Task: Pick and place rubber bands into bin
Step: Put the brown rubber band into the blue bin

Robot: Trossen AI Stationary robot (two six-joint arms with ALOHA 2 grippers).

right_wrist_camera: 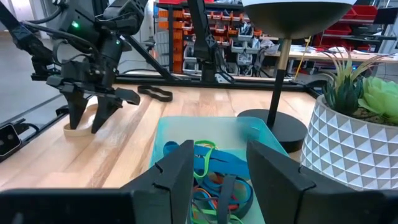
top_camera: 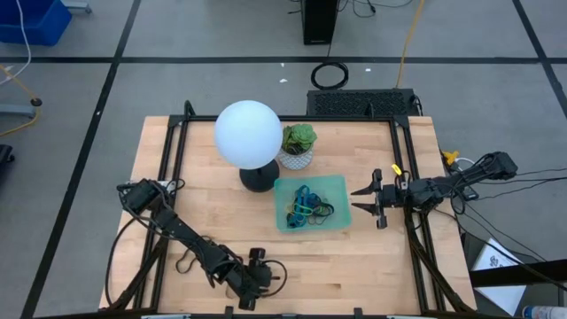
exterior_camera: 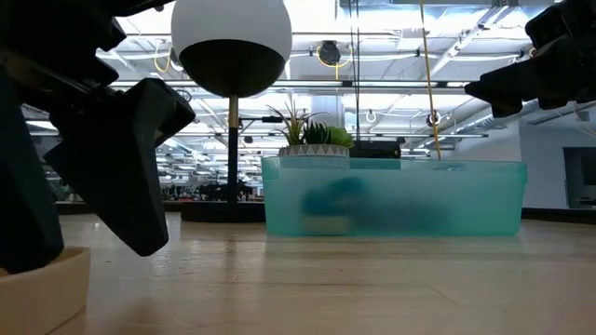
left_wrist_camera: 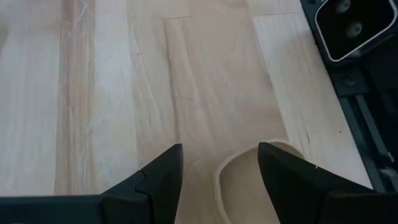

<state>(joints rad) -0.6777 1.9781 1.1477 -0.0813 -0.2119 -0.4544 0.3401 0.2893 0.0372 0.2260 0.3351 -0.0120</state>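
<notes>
Tan rubber band (left_wrist_camera: 245,180): thin wide loop, standing on its edge on the wooden surface (top_camera: 372,266) well away from the bin (top_camera: 312,203), toward the near edge. One side of the loop lies between the open fingers of the left gripper (left_wrist_camera: 219,169), which sits low over it, the other side outside them. Jaws spread, holding nothing.

Step in hand, by judgement: the pick. Next move calls for lowering until the fingertips reach the wood, then closing on the upright strip, which offers some height to grip.

Black rubber band (top_camera: 186,262): wavy loop on the surface, farther from the bin than the left gripper, untouched.

Bin: translucent mint-green tray, just beside the lamp base (top_camera: 259,180) and the white plant pot (top_camera: 297,158). Contents: a tangle of blue, green and dark bands (top_camera: 308,206).

Right gripper (top_camera: 364,200): just beside the bin, on the side away from the lamp, pointed at it. Jaws partly open, empty; waiting.

Progress, by judgement: well advanced; at least two bands remain outside the bin.
</notes>
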